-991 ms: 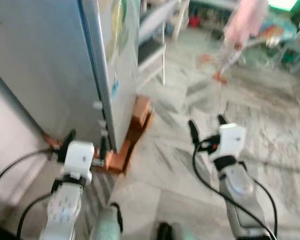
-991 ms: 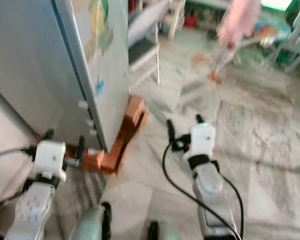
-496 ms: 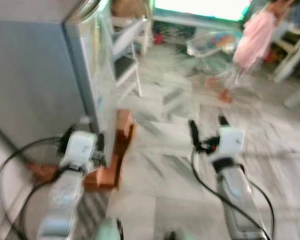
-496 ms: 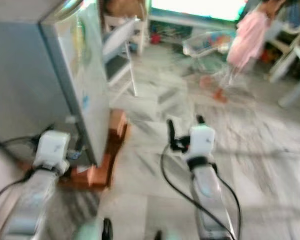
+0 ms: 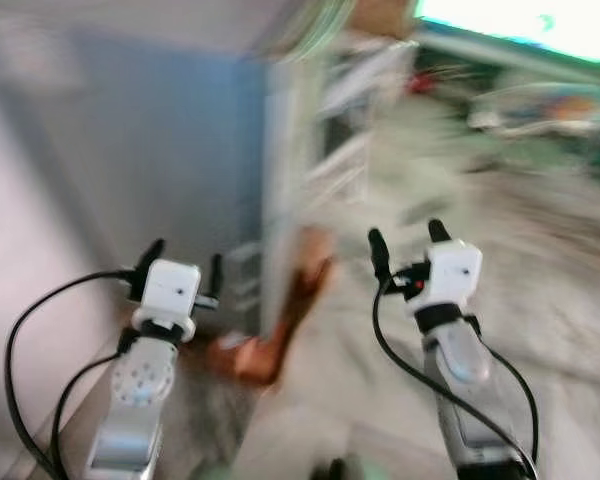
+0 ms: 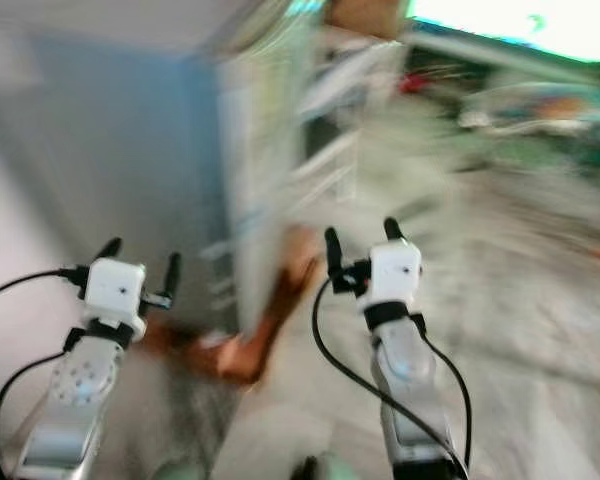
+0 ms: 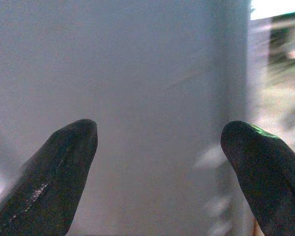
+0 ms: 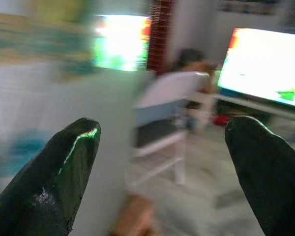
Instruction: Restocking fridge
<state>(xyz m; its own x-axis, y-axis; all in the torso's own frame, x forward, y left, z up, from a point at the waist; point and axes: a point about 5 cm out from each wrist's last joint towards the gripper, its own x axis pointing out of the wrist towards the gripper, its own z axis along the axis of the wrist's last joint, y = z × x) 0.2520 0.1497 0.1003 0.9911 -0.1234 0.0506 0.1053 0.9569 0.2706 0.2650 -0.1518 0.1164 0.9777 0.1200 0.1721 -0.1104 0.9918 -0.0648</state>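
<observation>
A: Fridge (image 5: 195, 170) location?
B: Upper left of the frame, blurred, side panel facing the robot, resting on a brown base (image 5: 270, 345).
A: Hand status?
B: Left hand (image 5: 184, 268) and right hand (image 5: 409, 236): fingers spread, empty, raised, probably staged for the door.

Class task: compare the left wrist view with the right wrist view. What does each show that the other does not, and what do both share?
Left wrist view: the plain grey side of the fridge close ahead of the left end effector.

Right wrist view: the fridge's front with blurred stickers, a white chair and a bright screen beyond the right end effector.

Both: two black fingers spread apart with nothing between them, and motion blur.
</observation>
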